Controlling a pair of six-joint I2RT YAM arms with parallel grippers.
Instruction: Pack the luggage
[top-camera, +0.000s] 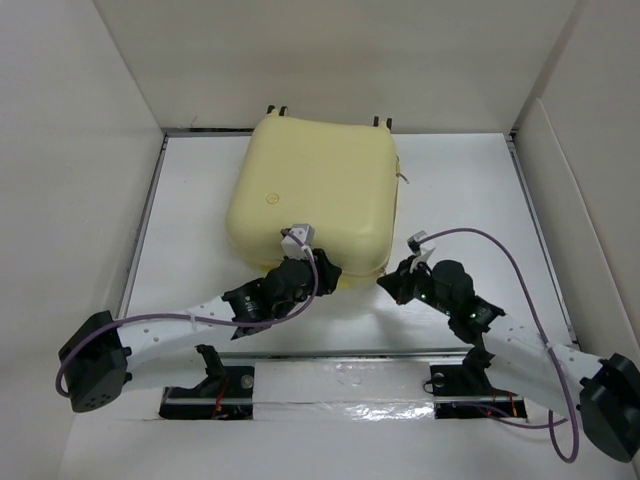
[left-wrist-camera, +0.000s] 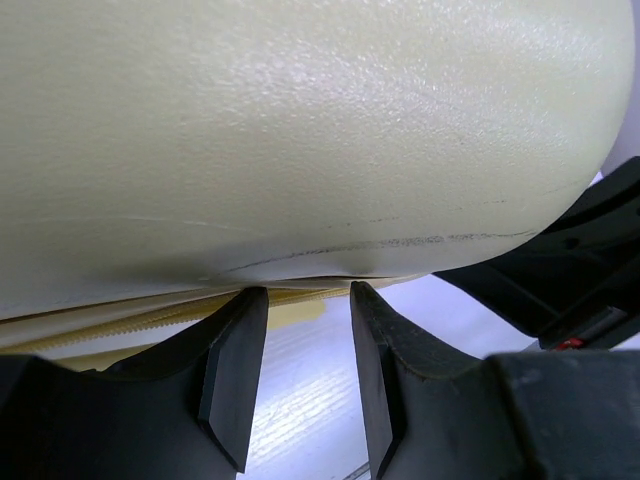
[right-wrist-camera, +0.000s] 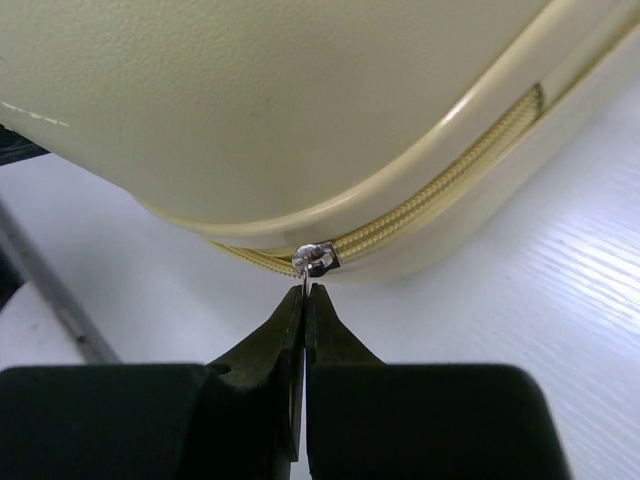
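Right wrist: luggage (right-wrist-camera: 250, 100) pale yellow, pebbled rounded shell, ribbed zip (right-wrist-camera: 440, 190); right fingers (right-wrist-camera: 275, 340) pinch its pull (right-wrist-camera: 305, 283); left fingers (left-wrist-camera: 235, 360) spread.

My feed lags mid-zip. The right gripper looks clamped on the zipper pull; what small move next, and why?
Probably draw the zipper pull a little along the track toward the open left gripper: the right gripper is shut on it, the teeth behind the slider look joined, and the luggage seam ahead looks unjoined.
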